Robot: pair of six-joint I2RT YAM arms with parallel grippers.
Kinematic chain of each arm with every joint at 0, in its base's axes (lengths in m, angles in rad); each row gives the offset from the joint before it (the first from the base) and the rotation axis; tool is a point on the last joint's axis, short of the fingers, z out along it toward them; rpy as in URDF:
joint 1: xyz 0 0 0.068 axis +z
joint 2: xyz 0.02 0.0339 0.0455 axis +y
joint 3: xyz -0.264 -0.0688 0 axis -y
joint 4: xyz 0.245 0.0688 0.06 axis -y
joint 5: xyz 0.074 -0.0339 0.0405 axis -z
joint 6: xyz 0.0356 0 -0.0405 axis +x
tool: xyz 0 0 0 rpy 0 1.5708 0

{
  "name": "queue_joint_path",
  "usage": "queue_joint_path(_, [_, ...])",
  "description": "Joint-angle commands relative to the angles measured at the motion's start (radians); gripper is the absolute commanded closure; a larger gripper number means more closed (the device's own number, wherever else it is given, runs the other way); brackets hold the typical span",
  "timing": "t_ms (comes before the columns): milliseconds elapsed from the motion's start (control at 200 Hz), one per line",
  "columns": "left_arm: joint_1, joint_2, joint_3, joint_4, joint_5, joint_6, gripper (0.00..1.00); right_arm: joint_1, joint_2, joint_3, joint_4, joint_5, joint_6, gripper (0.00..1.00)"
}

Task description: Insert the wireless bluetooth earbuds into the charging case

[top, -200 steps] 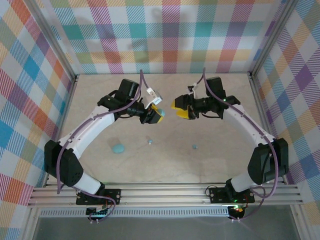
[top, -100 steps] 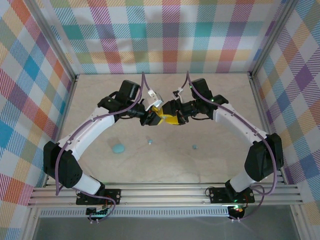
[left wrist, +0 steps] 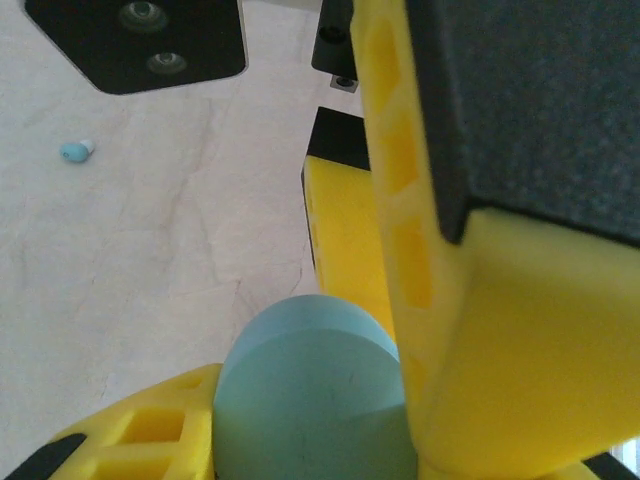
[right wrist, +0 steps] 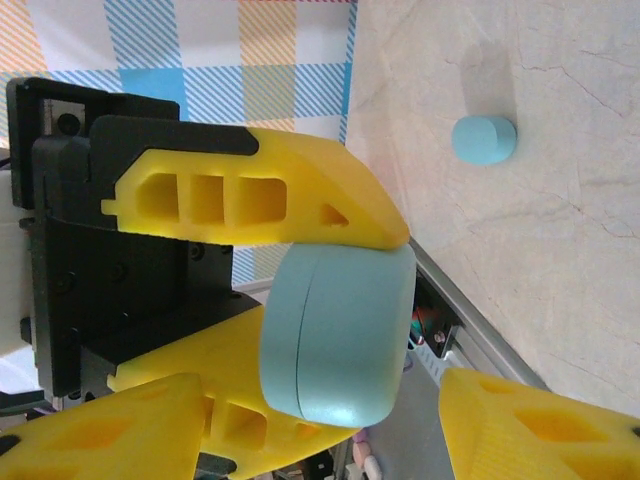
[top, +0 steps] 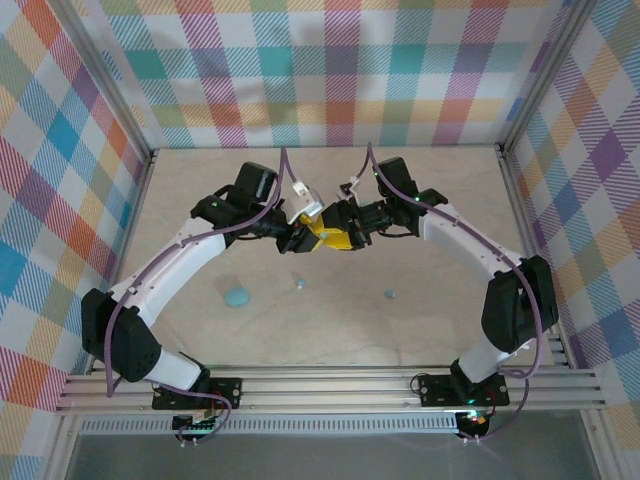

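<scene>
Left gripper (top: 310, 235): pressed onto a round light-blue case (right wrist: 340, 335), which it holds clear above the middle of the table (top: 330, 335).
Right gripper (top: 336, 237): fingers spread, reaching in from the right, nose to nose with the left gripper.
Contact: the right fingers (right wrist: 545, 430) stand on either side of the held case. Whether they touch it is hard to tell, and the right wrist view seems to show a gap.
Held case: lid shut, with a thin seam running round it.
Second case (top: 237, 297): lies on the table, near and left of the grippers, apart from both.
Earbud (top: 300, 284): a tiny pale blue bit on the table, just nearer than the grippers and right of the second case.
Other earbud (top: 390, 294): on the table further right, well apart from the first.
Left wrist view: one small blue earbud (left wrist: 75, 150) lies alone on the bare marbled surface.
</scene>
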Motion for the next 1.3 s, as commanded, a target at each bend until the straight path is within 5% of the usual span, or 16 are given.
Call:
queue_joint_path(0, [-0.026, -0.054, -0.009, 0.018, 0.053, 0.011, 0.89, 0.006, 0.027, 0.000, 0.015, 0.056, 0.027, 0.37])
queue_joint_path(385, [-0.037, -0.052, 0.000, 0.016, 0.050, 0.002, 0.89, 0.002, 0.045, 0.024, -0.067, 0.166, -0.021, 0.46])
queue_joint_path(770, [-0.039, -0.022, 0.018, 0.040, -0.111, -0.057, 0.88, 0.003, 0.026, 0.024, -0.033, 0.039, -0.044, 0.69])
queue_joint_path(1045, [-0.041, -0.028, 0.003, 0.082, -0.174, -0.079, 0.85, 0.006, 0.018, 0.027, -0.075, -0.010, -0.132, 0.51])
queue_joint_path(1175, [-0.045, -0.019, 0.003, 0.102, -0.163, -0.085, 0.85, 0.004, 0.030, 0.053, -0.087, -0.025, -0.145, 0.60])
queue_joint_path(1295, [-0.050, -0.015, 0.002, 0.107, -0.167, -0.085, 0.83, 0.005, 0.044, 0.068, -0.085, -0.042, -0.143, 0.77])
